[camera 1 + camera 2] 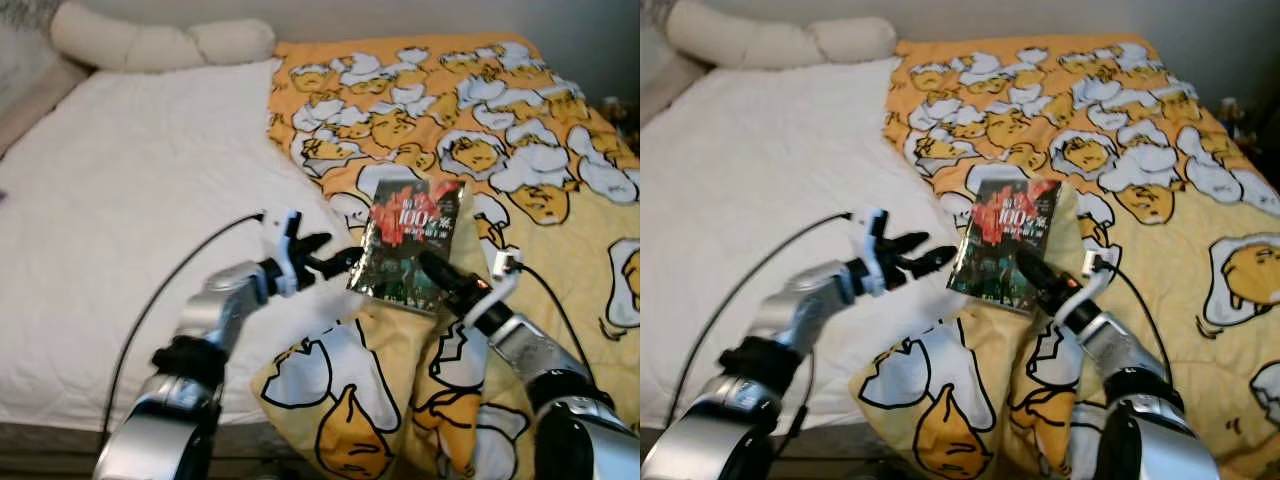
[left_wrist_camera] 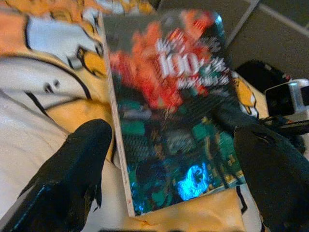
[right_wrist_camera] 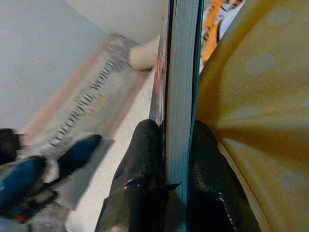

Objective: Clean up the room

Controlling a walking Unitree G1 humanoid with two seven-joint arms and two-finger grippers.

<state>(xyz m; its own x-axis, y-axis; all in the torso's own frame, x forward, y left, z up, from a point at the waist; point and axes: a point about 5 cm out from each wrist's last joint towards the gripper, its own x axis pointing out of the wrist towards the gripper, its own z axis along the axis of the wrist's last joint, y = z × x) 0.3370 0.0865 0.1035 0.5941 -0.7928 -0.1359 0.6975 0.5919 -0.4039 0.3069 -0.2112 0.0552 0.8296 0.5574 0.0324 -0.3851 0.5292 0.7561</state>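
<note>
Eye views: book (image 1: 410, 243) on yellow blanket (image 1: 560, 200), tilted up, long side running away from robot. Right gripper (image 1: 432, 268) shut on its right edge.
Left wrist view: left gripper (image 1: 335, 262) open wide, just beside book's side, closing in.
Right wrist view: fingers (image 3: 140, 159) squeezing pages. Shiny dark cover, red splash.

Both silver arms reach forward and inward, bent at the elbows, a cable looping from each wrist. The right gripper (image 1: 432, 266) points about level and toward the left one, its jaws pressed together on the edge of the book (image 1: 410, 243), one finger (image 3: 137, 179) on each cover. The left gripper (image 1: 335, 262) points at the right one with its jaws spread apart, fingertips just beside that book's left edge.
</note>
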